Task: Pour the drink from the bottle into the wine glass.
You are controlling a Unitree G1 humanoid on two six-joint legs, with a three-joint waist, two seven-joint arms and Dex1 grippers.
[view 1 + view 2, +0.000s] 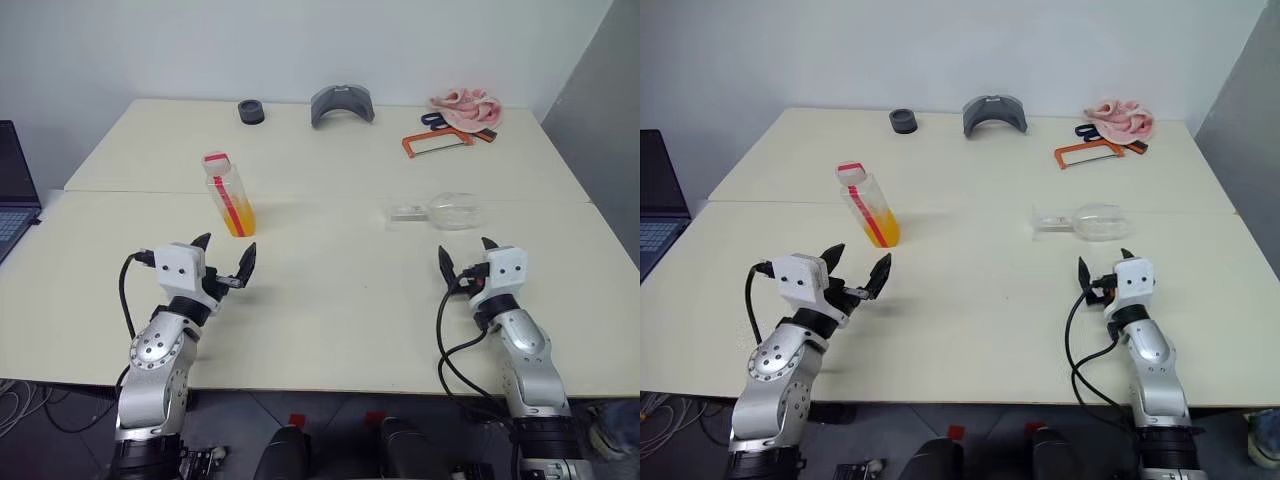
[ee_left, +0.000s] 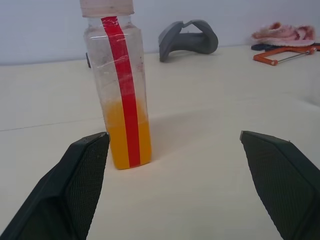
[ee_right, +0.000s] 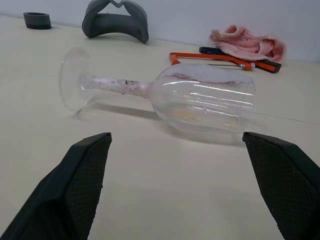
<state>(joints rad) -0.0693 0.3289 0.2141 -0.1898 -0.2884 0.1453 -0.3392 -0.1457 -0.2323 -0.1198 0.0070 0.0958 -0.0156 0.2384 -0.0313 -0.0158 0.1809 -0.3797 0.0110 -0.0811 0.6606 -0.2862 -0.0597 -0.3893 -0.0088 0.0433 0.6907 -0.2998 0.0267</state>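
Observation:
The clear bottle with a red stripe and pale cap stands upright left of the table's middle, its lower third filled with the orange drink. My left gripper is open just in front of it, not touching. The wine glass lies on its side on the right half of the table, foot towards the left, bowl towards the right. My right gripper is open a short way in front of the glass, with nothing between its fingers.
Along the far edge lie a small black ring, a grey curved part, an orange-framed hacksaw and a pink cloth. A laptop sits off the table's left side. Cables hang from both wrists.

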